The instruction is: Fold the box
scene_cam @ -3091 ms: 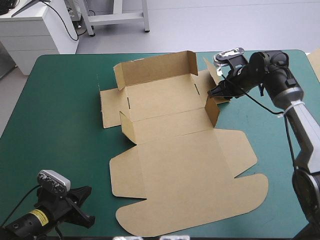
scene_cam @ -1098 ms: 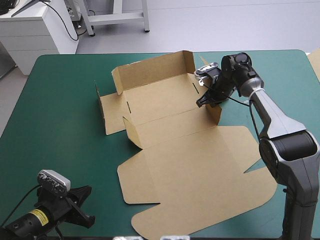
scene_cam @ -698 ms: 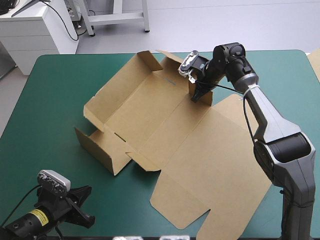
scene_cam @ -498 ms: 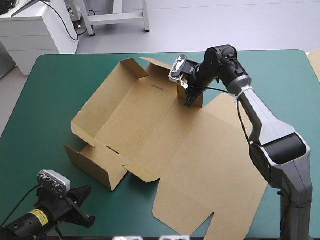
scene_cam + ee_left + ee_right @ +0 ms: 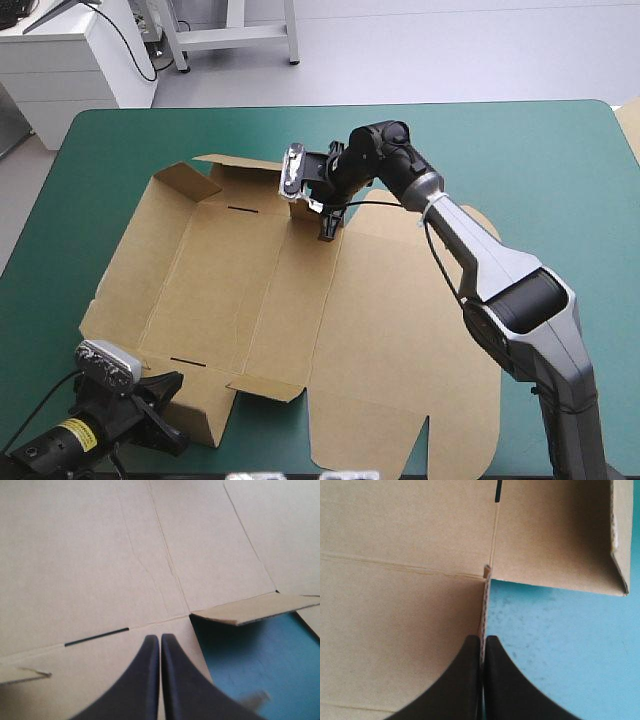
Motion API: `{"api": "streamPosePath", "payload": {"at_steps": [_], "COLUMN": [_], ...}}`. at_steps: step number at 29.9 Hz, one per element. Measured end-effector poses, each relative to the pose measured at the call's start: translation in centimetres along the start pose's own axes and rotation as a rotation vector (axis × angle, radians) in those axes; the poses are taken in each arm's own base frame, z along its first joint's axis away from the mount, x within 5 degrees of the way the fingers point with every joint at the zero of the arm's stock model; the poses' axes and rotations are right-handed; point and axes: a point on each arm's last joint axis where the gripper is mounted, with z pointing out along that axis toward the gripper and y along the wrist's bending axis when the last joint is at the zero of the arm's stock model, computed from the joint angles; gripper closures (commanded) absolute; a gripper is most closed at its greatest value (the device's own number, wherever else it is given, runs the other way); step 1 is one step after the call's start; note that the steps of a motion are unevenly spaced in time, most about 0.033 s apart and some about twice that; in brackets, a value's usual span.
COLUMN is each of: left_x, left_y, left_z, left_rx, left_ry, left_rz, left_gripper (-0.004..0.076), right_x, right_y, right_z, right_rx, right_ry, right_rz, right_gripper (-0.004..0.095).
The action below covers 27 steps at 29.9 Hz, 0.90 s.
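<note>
R gripper all but closed, pinching box edge at far side, mid-table; board edge sits betw its fingers. L gripper fully closed, holding nothing, at box's near-left corner. Box spans centre to near edge, close to left edge. Open cover far right. Vs earlier: box swung left and nearer, R gripper went left w/ it.

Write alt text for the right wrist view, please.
The right tool, all but shut, pinches an edge of the brown box, board spreading to one side of it. Bare teal-green cover lies on the other side, and a short dark slot is cut in the board farther ahead.
</note>
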Motion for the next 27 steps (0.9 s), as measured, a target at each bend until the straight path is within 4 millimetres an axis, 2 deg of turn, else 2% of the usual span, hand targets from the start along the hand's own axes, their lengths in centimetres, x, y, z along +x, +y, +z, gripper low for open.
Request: {"api": "streamPosePath", "payload": {"at_steps": [3, 15, 16, 18, 20, 23, 25, 27], "left_x": [0.0, 0.0, 0.0, 0.0, 0.0, 0.0, 0.0, 0.0], "left_y": [0.0, 0.0, 0.0, 0.0, 0.0, 0.0, 0.0, 0.0], "left_z": [0.0, 0.0, 0.0, 0.0, 0.0, 0.0, 0.0, 0.0], "left_rx": [0.000, 0.000, 0.000, 0.000, 0.000, 0.000, 0.000, 0.000], "left_ry": [0.000, 0.000, 0.000, 0.000, 0.000, 0.000, 0.000, 0.000], "left_rz": [0.000, 0.000, 0.000, 0.000, 0.000, 0.000, 0.000, 0.000], "left_gripper": [0.0731, 0.0731, 0.0731, 0.0731, 0.0731, 0.0731, 0.0731, 0.0731], "right_x": [-0.2, -0.7, -0.7, -0.6, -0.5, -0.1, 0.1, 0.3], "right_y": [0.4, 0.8, 0.8, 0.8, 0.6, 0.3, 0.1, -0.1], "right_z": [0.8, 1.1, 1.2, 1.3, 1.3, 1.3, 1.2, 1.2], "right_rx": [-0.017, -0.039, -0.040, -0.037, -0.019, 0.022, 0.047, 0.073], "right_ry": [0.002, -0.024, -0.024, -0.018, -0.004, 0.037, 0.062, 0.082], "right_rz": [-0.009, -0.008, -0.007, 0.010, 0.041, 0.103, 0.142, 0.188], "right_gripper": [0.0929, 0.0908, 0.0870, 0.0728, 0.0466, 0.0144, 0.0071, 0.0077]}}
